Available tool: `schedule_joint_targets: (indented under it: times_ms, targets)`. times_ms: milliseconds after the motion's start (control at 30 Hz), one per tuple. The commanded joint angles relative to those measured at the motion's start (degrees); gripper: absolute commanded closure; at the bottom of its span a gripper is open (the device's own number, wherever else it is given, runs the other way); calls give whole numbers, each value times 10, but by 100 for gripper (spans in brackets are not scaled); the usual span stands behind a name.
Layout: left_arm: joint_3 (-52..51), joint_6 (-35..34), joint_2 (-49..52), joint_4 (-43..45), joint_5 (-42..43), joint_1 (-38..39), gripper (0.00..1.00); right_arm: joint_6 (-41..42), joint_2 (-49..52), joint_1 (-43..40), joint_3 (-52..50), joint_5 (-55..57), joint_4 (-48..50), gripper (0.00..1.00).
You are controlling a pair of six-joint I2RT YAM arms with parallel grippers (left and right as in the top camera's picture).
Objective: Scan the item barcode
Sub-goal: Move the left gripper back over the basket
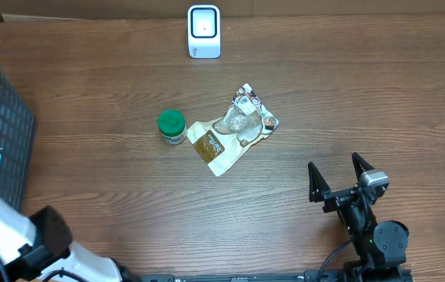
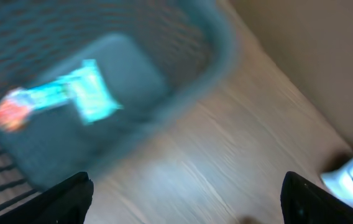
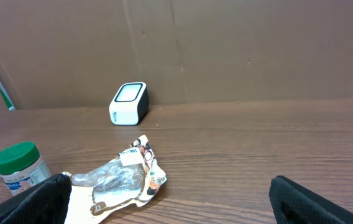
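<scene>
Left gripper (image 2: pixel 187 186) wide open, empty, by dark mesh basket (image 1: pixel 7 125); right gripper (image 1: pixel 338 176) likewise. Crumpled clear packet (image 1: pixel 234 129), green-lidded jar (image 1: pixel 171 126) seemingly await white box scanner (image 1: pixel 204 31).

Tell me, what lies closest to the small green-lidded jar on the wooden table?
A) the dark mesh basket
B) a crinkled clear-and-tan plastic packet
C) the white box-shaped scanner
B: the crinkled clear-and-tan plastic packet lies right next to the small green-lidded jar, while the white box-shaped scanner and the dark mesh basket stand well apart from it.
</scene>
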State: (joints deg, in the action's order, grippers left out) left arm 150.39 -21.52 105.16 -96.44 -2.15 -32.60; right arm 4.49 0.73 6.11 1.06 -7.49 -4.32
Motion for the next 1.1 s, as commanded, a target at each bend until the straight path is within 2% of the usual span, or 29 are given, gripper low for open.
schedule_joint_targets:
  times_ms: [0,200,433,733,967,1067]
  targets:
    - [-28,-30,6,-3,12,-74,13,2,-6,3,-6,1,2,0]
    - [-143,-33,17,32,12,-146,11,2,-6,3,-6,4,2,0]
    - [-285,-20,36,117,-4,-166,19,2,-6,3,-6,3,2,0]
    - [-442,-20,42,281,-6,-161,27,2,-6,3,-6,3,2,0]
    - [-546,-20,43,416,-28,-162,29,2,-6,3,-6,3,2,0]
    - [-581,-18,43,468,-27,-162,34,2,-6,3,-6,3,2,0]
